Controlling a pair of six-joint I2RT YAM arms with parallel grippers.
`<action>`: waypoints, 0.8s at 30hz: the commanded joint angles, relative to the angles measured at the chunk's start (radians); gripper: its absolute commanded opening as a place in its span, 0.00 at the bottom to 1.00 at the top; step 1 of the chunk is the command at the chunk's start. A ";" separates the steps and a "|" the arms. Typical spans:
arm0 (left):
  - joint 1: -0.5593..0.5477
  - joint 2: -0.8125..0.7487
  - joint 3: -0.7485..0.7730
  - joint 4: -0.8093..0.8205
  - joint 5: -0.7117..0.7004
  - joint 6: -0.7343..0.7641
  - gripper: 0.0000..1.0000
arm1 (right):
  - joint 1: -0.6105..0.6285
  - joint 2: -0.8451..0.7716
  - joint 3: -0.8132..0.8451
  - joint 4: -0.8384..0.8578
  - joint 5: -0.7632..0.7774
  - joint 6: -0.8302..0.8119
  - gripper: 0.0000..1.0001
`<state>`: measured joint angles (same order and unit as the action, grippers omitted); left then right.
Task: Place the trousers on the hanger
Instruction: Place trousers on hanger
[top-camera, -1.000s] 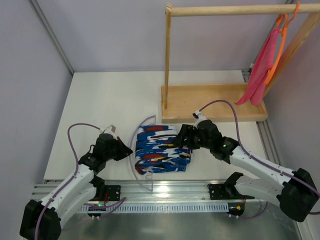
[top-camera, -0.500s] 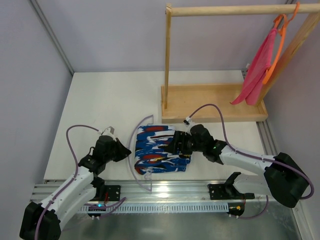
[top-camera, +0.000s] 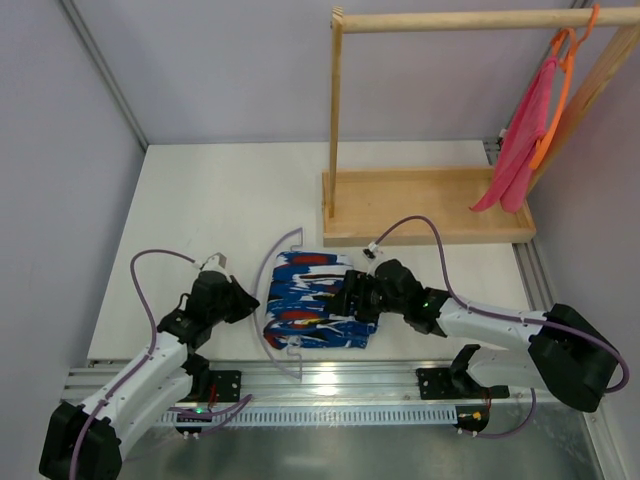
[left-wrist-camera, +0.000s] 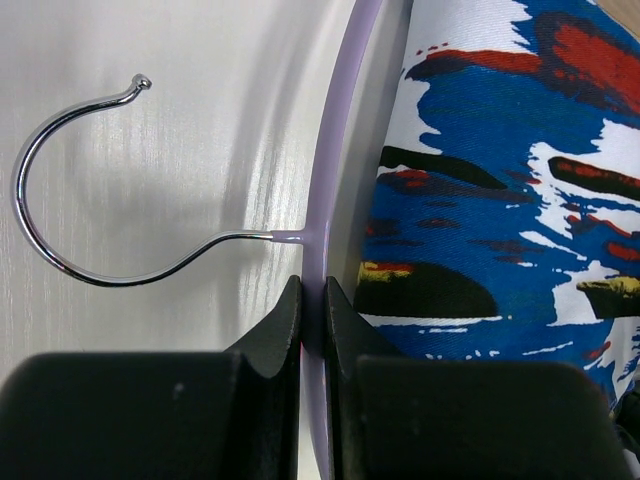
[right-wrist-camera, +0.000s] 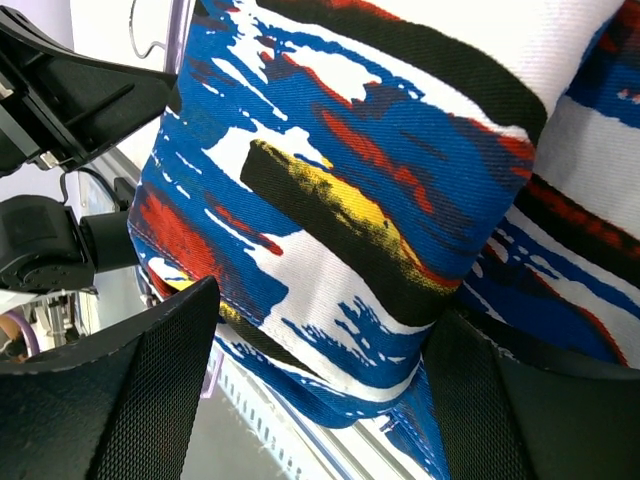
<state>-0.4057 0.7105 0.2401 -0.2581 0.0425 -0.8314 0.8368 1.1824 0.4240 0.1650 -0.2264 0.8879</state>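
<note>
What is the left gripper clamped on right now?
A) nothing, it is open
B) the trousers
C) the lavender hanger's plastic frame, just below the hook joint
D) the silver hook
C: in the left wrist view the left gripper is closed on the thin lavender hanger just below its hook, with the trousers beside it.

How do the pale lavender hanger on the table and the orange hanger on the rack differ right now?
The thin pale lavender plastic hanger lies flat on the white table; the orange hanger hangs from the wooden rail. The lavender one is pinched by the left tool; nothing grips the orange one. The orange one carries a pink-red cloth; the lavender one lies partly under the folded blue patterned trousers. Both are thin, hooked hangers.
</note>
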 joint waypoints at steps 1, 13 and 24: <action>-0.002 -0.008 0.005 0.039 -0.032 -0.012 0.00 | 0.028 -0.009 0.002 -0.010 0.048 0.061 0.80; -0.002 0.129 0.048 -0.049 -0.108 -0.020 0.00 | 0.082 -0.192 0.081 -0.347 0.177 0.078 0.04; -0.002 0.103 0.067 -0.061 -0.198 -0.034 0.00 | 0.174 -0.487 -0.304 -0.427 0.423 0.343 0.20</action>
<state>-0.4313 0.8486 0.3080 -0.3286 -0.0204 -0.8383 1.0019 0.7033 0.1341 -0.0933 0.0891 1.2152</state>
